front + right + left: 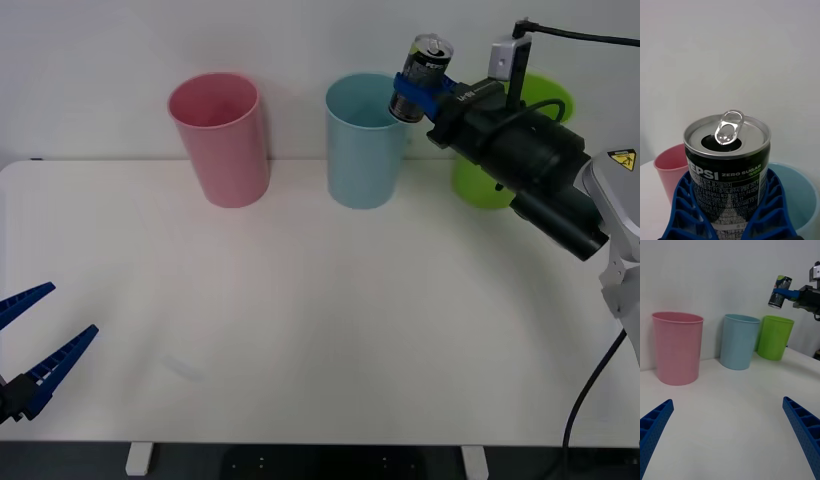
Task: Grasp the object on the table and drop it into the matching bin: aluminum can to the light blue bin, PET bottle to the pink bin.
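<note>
My right gripper [412,88] is shut on the aluminum can [422,76], a small dark can with a silver top and pull tab [728,127]. It holds the can in the air, tilted, over the right part of the light blue bin's [364,140] rim. Blue fingers [687,210] clamp both sides of the can [728,176]. The pink bin [219,138] stands to the left of the blue one on the table [300,320]. My left gripper [30,345] waits open well above the table's front left corner, its fingertips [657,420] spread wide.
A lime green bin [495,170] stands right of the light blue bin, partly behind my right arm [530,165]. All three bins line the table's far edge against a white wall. From the left wrist, the pink bin [676,347], blue bin [738,341] and green bin [775,336] stand in a row.
</note>
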Motion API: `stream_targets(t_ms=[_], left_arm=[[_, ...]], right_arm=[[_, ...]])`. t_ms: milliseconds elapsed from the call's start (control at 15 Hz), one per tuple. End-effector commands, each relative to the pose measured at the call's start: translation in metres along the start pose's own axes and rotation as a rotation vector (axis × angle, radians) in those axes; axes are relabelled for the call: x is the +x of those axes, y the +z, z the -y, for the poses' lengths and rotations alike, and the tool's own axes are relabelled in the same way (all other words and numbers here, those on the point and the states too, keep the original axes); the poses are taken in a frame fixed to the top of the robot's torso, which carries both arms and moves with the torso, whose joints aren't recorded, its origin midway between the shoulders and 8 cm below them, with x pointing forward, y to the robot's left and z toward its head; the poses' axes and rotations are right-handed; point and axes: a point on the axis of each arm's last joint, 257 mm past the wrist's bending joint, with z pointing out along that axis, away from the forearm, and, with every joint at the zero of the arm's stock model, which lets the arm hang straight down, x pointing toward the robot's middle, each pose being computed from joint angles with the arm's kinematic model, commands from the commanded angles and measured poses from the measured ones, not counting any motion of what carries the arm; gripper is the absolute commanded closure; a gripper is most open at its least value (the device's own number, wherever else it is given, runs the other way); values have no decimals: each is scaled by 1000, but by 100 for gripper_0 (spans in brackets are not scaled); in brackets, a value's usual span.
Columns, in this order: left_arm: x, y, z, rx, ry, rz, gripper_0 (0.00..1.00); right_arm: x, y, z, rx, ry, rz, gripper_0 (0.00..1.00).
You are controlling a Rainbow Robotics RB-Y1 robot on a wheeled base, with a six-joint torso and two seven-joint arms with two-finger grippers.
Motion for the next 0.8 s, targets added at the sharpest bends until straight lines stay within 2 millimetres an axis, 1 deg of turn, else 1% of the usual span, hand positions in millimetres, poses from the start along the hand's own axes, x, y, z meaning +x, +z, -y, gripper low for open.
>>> stream_targets(t_ms=[67, 400, 467, 800], left_arm=[[0, 0, 0, 0, 0, 0, 0], [0, 0, 0, 0, 0, 0, 0], [0, 0, 0, 0, 0, 0, 0], [0, 0, 0, 0, 0, 0, 0]], right_arm=[[-2, 28, 11, 20, 4, -10, 100], [3, 68, 28, 119, 8, -19, 100], [7, 74, 30, 139, 13, -22, 100], [11, 103, 37, 244, 5, -26, 100]])
